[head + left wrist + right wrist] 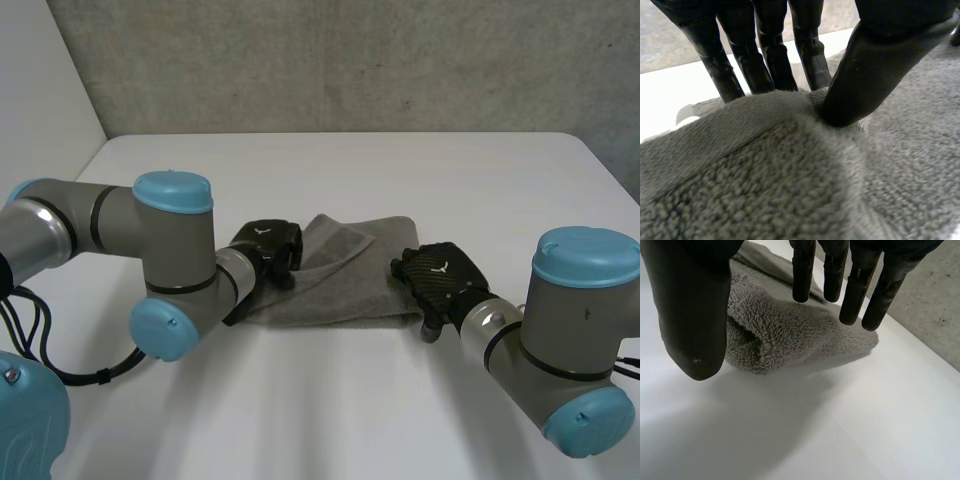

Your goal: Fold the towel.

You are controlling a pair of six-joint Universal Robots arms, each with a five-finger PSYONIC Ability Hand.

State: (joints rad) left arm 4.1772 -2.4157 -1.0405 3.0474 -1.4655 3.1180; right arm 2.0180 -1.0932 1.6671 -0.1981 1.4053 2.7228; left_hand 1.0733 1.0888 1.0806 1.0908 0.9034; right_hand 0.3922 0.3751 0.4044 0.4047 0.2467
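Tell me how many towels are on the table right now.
1. One grey towel lies on the table. The left hand pinches a fold at its left end, and the right hand is open at its right end. Its layers could hide another cloth.

The right robot hand (692,310) hangs over the end of a grey towel (790,335), fingers straight and thumb spread apart. The towel lies on the white surface (865,415).

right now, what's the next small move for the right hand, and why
Probably keep the right hand still and open at the towel end while the left hand works the fold. Its fingers hang straight over the cloth, thumb apart, holding nothing, while the left hand already pinches a ridge at the other end.
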